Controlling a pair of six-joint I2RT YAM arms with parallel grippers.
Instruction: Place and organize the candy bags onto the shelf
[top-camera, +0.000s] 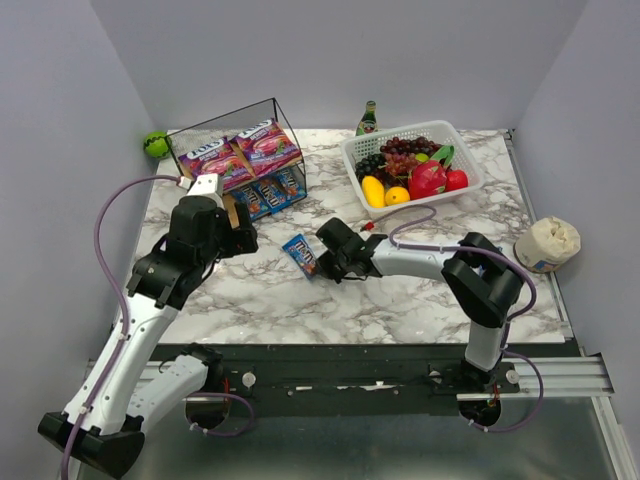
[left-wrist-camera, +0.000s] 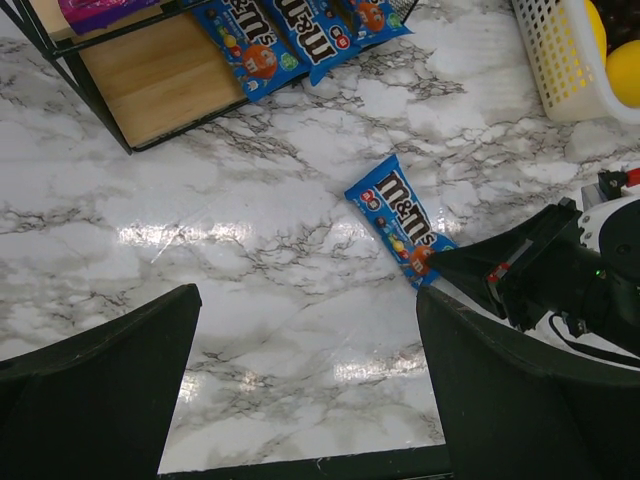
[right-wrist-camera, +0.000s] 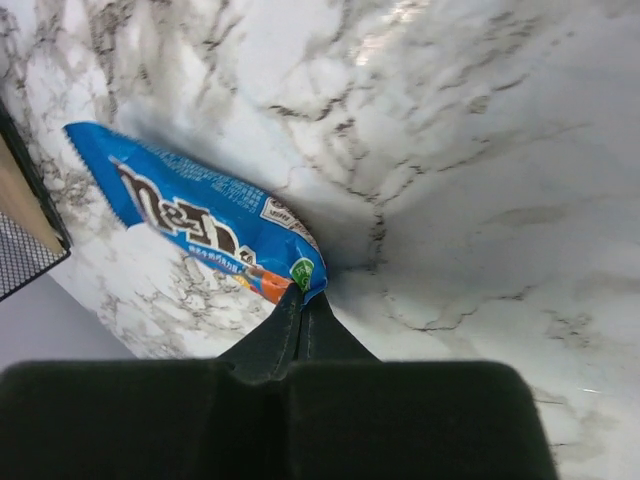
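The black-wire shelf stands at the back left. Two purple candy bags lie on its top board. Blue packets lie on its lower board, their ends over the front edge; they also show in the left wrist view. One blue packet lies on the marble mid-table. My right gripper is shut on that packet's near end, its fingertips pressed together. My left gripper is open and empty, hovering left of the packet, in front of the shelf.
A white lattice basket of fruit stands at the back right, a green bottle behind it. A green ball sits left of the shelf. A white tub stands at the right edge.
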